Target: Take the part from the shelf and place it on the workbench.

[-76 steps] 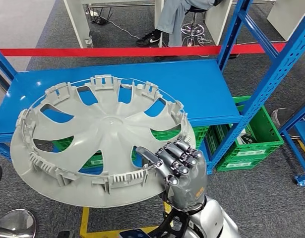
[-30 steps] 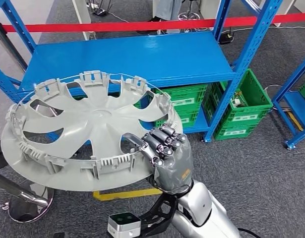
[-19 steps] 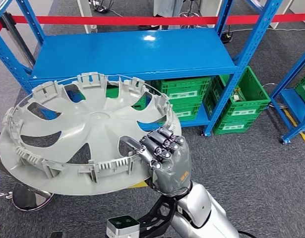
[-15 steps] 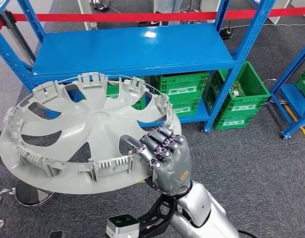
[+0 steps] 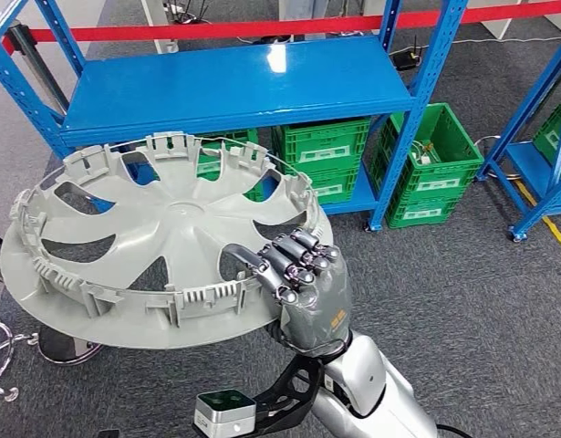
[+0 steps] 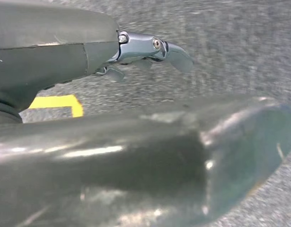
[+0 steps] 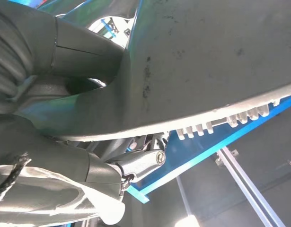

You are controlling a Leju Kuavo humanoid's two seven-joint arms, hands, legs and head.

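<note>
Grey plastic wheel cover [image 5: 161, 237] held roughly level in the air in front of the blue shelf [image 5: 229, 87], right hand [image 5: 306, 287] gripping its near rim, fingers [image 5: 291, 260] curled over the edge. Left hand [image 6: 101, 127] hangs over the carpet, fingers holding nothing and apart. Grey carpet floor [image 5: 463, 301], green crates [image 5: 429, 164] under the shelf, red barrier tape [image 5: 264, 27] behind.

We are seeing a bright, evenly lit head view; overhead light is glaring white on the blue shelf [image 5: 236, 87] beyond the fingers [image 5: 291, 260]. The left wrist view is looking blurred and out of focus up close.
</note>
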